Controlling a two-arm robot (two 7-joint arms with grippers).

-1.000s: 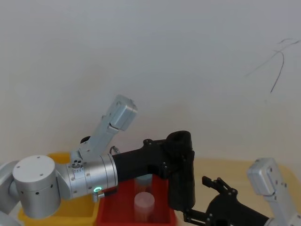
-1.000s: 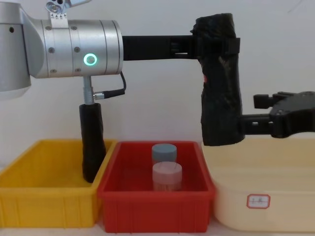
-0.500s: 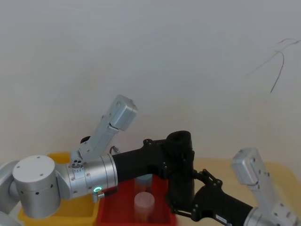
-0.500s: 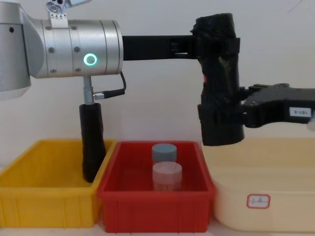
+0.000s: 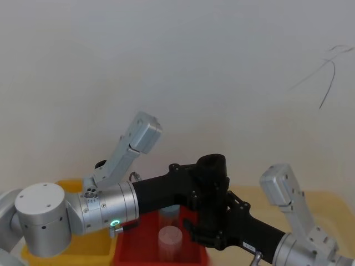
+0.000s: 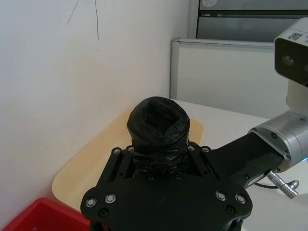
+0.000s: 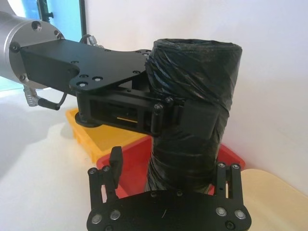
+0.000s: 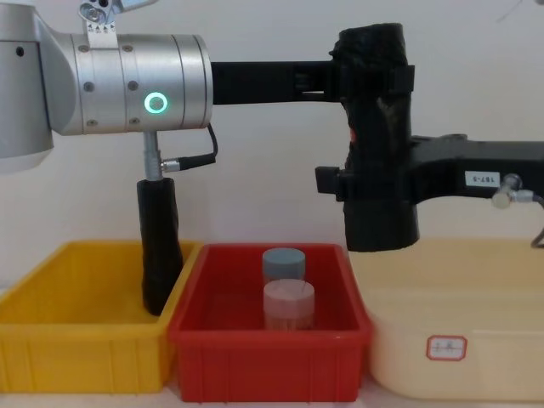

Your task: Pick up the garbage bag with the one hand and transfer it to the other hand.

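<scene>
The garbage bag (image 8: 380, 225), a black rolled cylinder with a small red spot (image 8: 355, 136), hangs upright above the bins. My left gripper (image 8: 374, 81), on the green-lit silver arm, is shut on its upper part, also seen in the left wrist view (image 6: 159, 161). My right gripper (image 8: 367, 183), the one with the white label, reaches in from the right at the bag's lower half. In the right wrist view its fingers (image 7: 113, 163) stand on either side of the garbage bag (image 7: 192, 77) with a gap, open. In the head view the right gripper (image 5: 208, 230) sits below the left gripper (image 5: 211, 191).
Below are a yellow bin (image 8: 76, 348) with another black roll (image 8: 159, 246) leaning in it, a red bin (image 8: 263, 361) holding two lidded jars (image 8: 288, 302), and a cream bin (image 8: 459, 306) with a label. A white wall stands close behind.
My right gripper has moved left from beside the bag until its open fingers straddle the bag's lower half. The left arm and the bag have stayed still.
</scene>
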